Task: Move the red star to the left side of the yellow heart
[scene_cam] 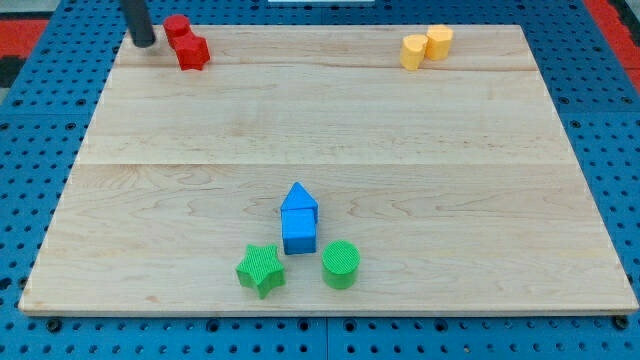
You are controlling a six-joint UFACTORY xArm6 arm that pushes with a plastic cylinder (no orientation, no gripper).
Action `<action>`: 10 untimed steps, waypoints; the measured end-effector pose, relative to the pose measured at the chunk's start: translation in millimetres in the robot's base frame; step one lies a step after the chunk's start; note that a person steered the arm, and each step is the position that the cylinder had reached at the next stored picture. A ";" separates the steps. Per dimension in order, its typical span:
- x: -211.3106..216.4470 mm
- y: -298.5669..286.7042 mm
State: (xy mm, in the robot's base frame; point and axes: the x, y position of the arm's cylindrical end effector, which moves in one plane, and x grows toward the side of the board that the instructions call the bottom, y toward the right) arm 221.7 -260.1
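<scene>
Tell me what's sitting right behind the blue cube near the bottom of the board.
Behind the blue cube, touching it, sits a blue block with a pointed top. Its lower part is covered by the cube, so its full shape can't be seen.

Worktop: pale wood, fine grain lines, two faint horizontal seams. Surround beyond worktop: blue pegboard, regular dot pattern of holes; red patch past worktop's top-left corner. My tip: dark grey-black rod, at worktop's top-left corner. Red blocks: uniform bright red, shapes unclear, just right of tip. Yellow blocks: two, plain yellow-orange, near worktop's top-right corner. Blue blocks: two, mid blue, near worktop's bottom edge. Green star: bright green, ribbed top. Green cylinder: same green, striped top.
</scene>
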 end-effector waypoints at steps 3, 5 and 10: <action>33.6 185.8; -16.9 20.6; 55.2 216.7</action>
